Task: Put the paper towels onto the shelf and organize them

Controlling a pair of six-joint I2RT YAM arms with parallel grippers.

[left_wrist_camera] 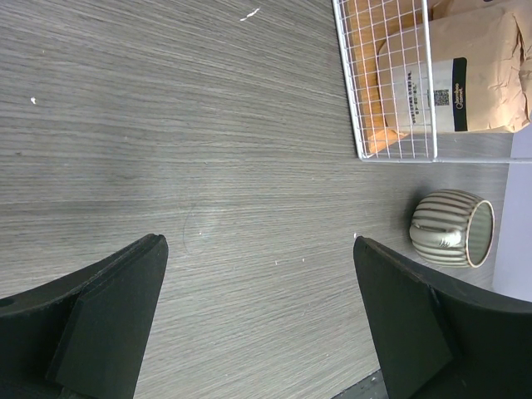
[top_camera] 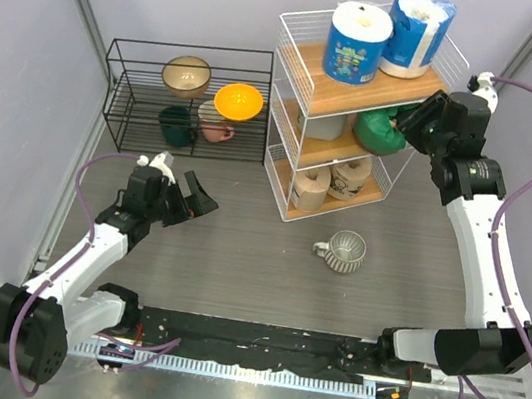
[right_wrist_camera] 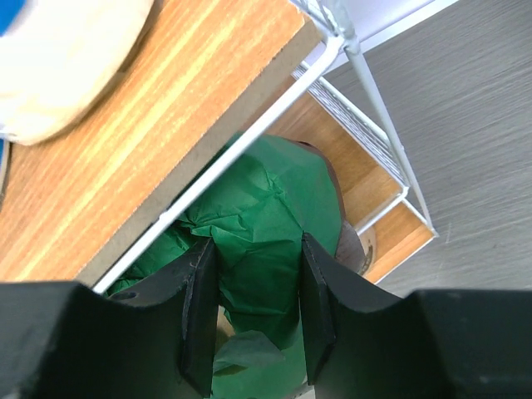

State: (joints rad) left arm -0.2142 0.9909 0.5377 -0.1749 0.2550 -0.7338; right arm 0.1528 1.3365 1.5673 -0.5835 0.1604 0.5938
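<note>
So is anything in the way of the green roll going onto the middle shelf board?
Nothing visible blocks it. The right hand pinches the green roll by its wrap at the open end of the middle board of the shelf, partly under the top board. The grey roll sits further along that board, beside it.

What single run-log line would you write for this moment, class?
right gripper: shut on green roll at shelf middle tier | left gripper: open, empty, over table
</note>
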